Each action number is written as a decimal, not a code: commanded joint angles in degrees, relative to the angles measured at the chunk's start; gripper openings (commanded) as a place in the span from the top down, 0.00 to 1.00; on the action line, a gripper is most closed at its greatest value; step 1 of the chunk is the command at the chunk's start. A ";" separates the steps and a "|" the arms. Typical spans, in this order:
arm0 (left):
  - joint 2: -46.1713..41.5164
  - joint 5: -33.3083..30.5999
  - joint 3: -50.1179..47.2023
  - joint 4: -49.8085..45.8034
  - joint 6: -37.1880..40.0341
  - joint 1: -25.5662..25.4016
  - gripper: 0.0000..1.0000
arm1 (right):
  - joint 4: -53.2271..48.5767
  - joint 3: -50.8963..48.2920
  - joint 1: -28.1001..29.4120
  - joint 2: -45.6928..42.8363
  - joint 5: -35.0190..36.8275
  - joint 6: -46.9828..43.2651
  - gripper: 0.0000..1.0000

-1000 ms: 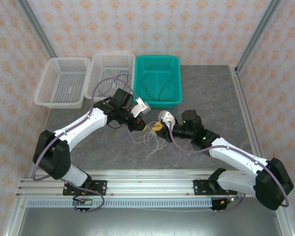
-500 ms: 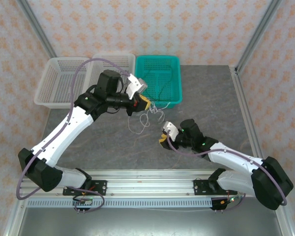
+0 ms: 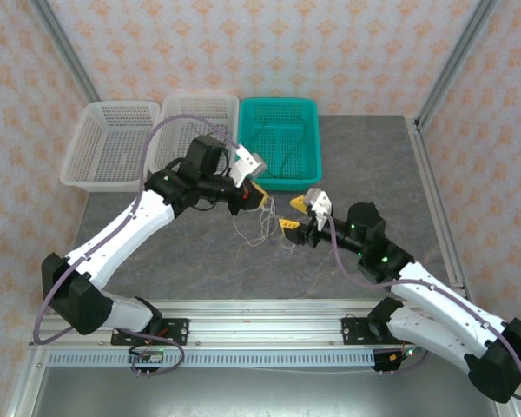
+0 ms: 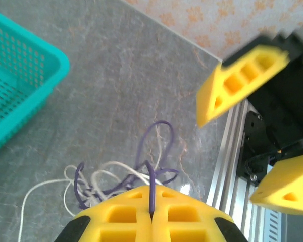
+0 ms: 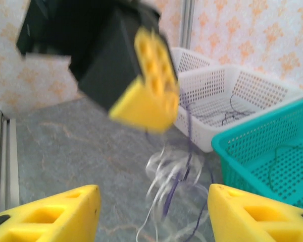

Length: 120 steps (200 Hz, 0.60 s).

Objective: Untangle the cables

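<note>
My left end effector is clamped shut on the purple cable, which runs straight into the seam between my two yellow pads. It sits just in front of the near wall of the teal basket, on the side toward my bases. The tangle dangles under that grip, a little further from the basket. In it, purple loops wind through a whitish cable whose free end trails away from the basket's corner. I cannot tell whether the lowest loops rest on the bench or hang just clear of it.

My right end effector has its fingers spread wide with nothing between them. It is just beside the tangle, in front of the basket's near right corner.

These wires look nearly weightless and completely limp, so I expect them to follow any tug, and nothing but my left grip anchors them. They are thin and smooth, so a strand could slip through pads that are not fully closed. A hard pull would likely cinch the loops tighter rather than free them.

I judge the best hold for my right fingers is the whitish strand just where it leaves the loops, not the knot itself. I should pinch it deep between the pad faces and then draw it gently away from the basket.
</note>
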 commanded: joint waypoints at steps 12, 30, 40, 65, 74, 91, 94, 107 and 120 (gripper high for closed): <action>0.70 -0.34 0.05 1.25 -1.31 -1.38 1.00 | 7.02 3.62 -0.01 5.33 -1.73 2.25 0.36; 0.51 0.54 0.45 1.87 -1.68 -1.79 1.00 | 12.48 2.82 0.03 9.30 -0.69 3.31 0.35; 0.52 1.34 0.74 1.83 -1.67 -1.97 1.00 | 14.41 2.84 0.06 12.12 -0.81 2.32 0.35; 0.94 2.38 2.58 -1.07 -0.40 -2.44 1.00 | 15.30 4.97 0.13 19.19 -1.20 -1.99 0.46; 0.79 2.41 3.18 -1.74 -0.07 -2.54 1.00 | 16.28 5.09 0.17 22.48 -0.72 -2.55 0.60; -0.37 0.69 4.17 -1.89 0.26 -2.52 1.00 | 17.92 3.79 0.13 25.88 -0.46 -1.99 0.77; -0.70 0.24 4.41 -1.82 0.27 -2.58 1.00 | 18.15 3.39 0.13 26.25 -0.62 -1.87 0.79; -2.10 -2.11 5.89 -2.14 0.97 -2.53 1.00 | 18.39 1.39 0.23 27.54 -1.48 -1.24 0.84; -3.01 -3.63 8.52 -3.40 1.62 -2.57 1.00 | 17.78 -1.14 0.30 28.05 -1.95 -1.20 0.86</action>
